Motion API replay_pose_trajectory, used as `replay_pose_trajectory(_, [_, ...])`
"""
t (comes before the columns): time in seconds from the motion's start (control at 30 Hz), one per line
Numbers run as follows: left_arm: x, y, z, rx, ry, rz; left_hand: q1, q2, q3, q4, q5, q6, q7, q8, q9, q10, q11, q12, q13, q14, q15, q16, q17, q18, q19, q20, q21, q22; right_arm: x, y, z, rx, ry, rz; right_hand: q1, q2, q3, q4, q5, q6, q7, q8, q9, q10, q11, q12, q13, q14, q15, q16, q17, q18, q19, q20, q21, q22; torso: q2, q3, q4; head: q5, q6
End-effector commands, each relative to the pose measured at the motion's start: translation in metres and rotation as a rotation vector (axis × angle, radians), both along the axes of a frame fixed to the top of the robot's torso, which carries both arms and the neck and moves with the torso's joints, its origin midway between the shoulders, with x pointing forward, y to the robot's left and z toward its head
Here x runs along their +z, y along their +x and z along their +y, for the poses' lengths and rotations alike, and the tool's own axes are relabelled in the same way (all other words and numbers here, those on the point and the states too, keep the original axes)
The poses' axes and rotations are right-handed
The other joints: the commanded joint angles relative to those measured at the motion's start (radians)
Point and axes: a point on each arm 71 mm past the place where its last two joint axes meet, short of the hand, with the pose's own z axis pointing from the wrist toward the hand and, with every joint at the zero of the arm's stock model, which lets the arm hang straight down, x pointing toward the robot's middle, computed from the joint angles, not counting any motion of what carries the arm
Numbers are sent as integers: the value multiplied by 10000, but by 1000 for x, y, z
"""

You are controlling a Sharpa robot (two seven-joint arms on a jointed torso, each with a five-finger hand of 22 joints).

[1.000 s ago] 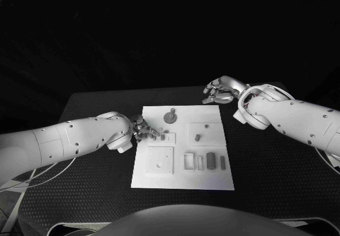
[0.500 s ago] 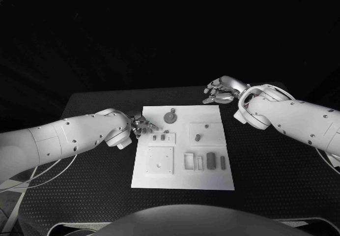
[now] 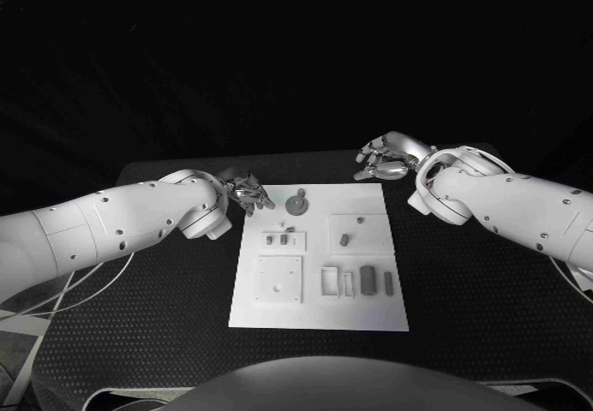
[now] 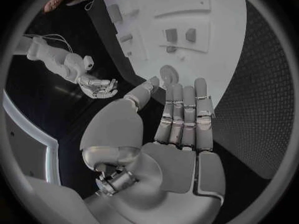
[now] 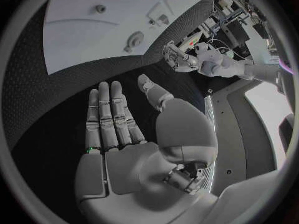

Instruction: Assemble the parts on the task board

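- Task board (image 3: 316, 295) lies flat in the middle of the black table (image 3: 470, 291), its near edge closest to us, its far edge between our 2 hands.
- Nearest on it, we see a raised square plate (image 3: 279, 280) and beside it two empty white trays with dark parts (image 3: 367, 280) lying next to them; the table around this end is open on both sides.
- Further up sit small upright parts (image 3: 284, 239) on the left and a peg part (image 3: 346, 239) on the right; these are close together, so we judge any reach here should come from above, not sweep across.
- Near the far edge lies the round disc part (image 3: 298, 205), flat on the board.
- Our left hand (image 3: 251, 193) hovers at the board's far left corner, just beside the disc, fingers straight and together, holding nothing; the left wrist view shows the disc just past the fingertips (image 4: 186, 92).
- We judge the disc is the likely next pick: we should spread the fingers first, come down squarely over it, and keep clear of the small uprights just nearer.
- Our right hand (image 3: 386, 160) hangs off the far right corner over bare table, flat and open with nothing in it (image 5: 121, 144), well apart from the parts.
- Both far corners give room to withdraw outward.
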Motion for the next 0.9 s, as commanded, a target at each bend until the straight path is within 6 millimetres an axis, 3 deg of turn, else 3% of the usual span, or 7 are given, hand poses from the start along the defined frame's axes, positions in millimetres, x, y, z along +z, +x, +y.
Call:
replay_pose_trajectory(0.03, [12, 3, -16, -2037, 932, -2384, 564, -15, 257, -92, 15, 145, -100, 28, -32, 259, -29, -250, -178, 279, -27, -116, -24, -19, 235, -21, -49, -57, 0, 0, 1, 98, 19, -30, 56, 47, -48, 21, 15, 71, 9, 43, -14, -87, -36, 37, -15, 26, 26, -65, 19, -60, -16, 73, -66, 15, 9, 5, -32, 33, 1])
replay_pose_trajectory(0.13, [17, 4, -25, -2831, 1727, -3366, 866, -98, 300, -113, -25, 292, -162, 39, -62, 384, -33, -427, -288, 340, -30, -193, -13, -31, 274, -23, -101, -70, 0, 0, 1, 103, 21, -34, 66, 54, -43, 20, 15, 73, 8, 45, -14, -87, -37, 41, -20, 29, 24, -69, 24, -57, -15, 73, -67, 17, 4, 9, -30, 23, 13])
replay_pose_trajectory(0.23, [20, 5, -33, -3386, 2255, -4019, 891, -203, 203, -79, -385, 558, -292, 19, -112, 479, -32, -568, -364, 334, -16, -254, 20, -43, 267, -14, -163, -72, 0, 0, 2, 113, 21, -26, 80, 62, -38, 18, 15, 75, 6, 47, -15, -87, -38, 47, -26, 33, 22, -73, 30, -54, -13, 74, -69, 19, 5, 5, -19, 8, 65])
replay_pose_trajectory(0.5, [23, 6, -53, -4976, 3225, -5496, 1535, -131, 443, -144, -428, 1008, -396, -87, -236, 568, -52, -715, -419, 293, 1, -314, 114, -43, 256, 2, -249, -40, 0, 0, 3, 132, 28, -30, 102, 78, -28, 18, 15, 79, 4, 51, -16, -87, -39, 57, -36, 39, 20, -80, 41, -49, -10, 76, -72, 23, 10, -1, -15, 1, 128])
replay_pose_trajectory(0.67, [18, 5, -63, -6210, 3834, -5824, 2024, -305, 654, -150, -698, 1187, -461, -179, -291, 589, -68, -674, -347, 229, 20, -273, 248, -60, 246, 17, -261, 48, 0, 1, 3, 134, 27, -30, 101, 78, -30, 20, 14, 80, 4, 52, -16, -87, -39, 60, -39, 41, 20, -82, 44, -49, -9, 78, -73, 24, 7, -5, -24, -9, 168])
replay_pose_trajectory(0.77, [12, 3, -68, -6826, 4109, -5759, 2022, -482, 593, -128, -984, 1410, -543, -164, -294, 435, -13, -673, -294, 8, 94, -312, 312, -85, 104, 74, -320, 104, 0, 1, 4, 157, 33, -30, 101, 80, -30, 21, 15, 80, 4, 53, -16, -86, -39, 62, -41, 42, 20, -83, 46, -49, -7, 79, -73, 25, 0, 1, -23, -12, 179])
replay_pose_trajectory(0.9, [3, 2, -71, -7262, 4323, -5567, 2160, -574, 626, -147, -1002, 1326, -530, -372, -404, 36, 95, -1044, -427, -436, 288, -565, 291, -89, -235, 255, -554, 90, 0, 1, 6, 187, 36, -21, 100, 81, -31, 22, 15, 80, 4, 53, -17, -86, -39, 64, -43, 44, 20, -85, 48, -49, -7, 80, -74, 26, 8, -7, -20, -29, 198])
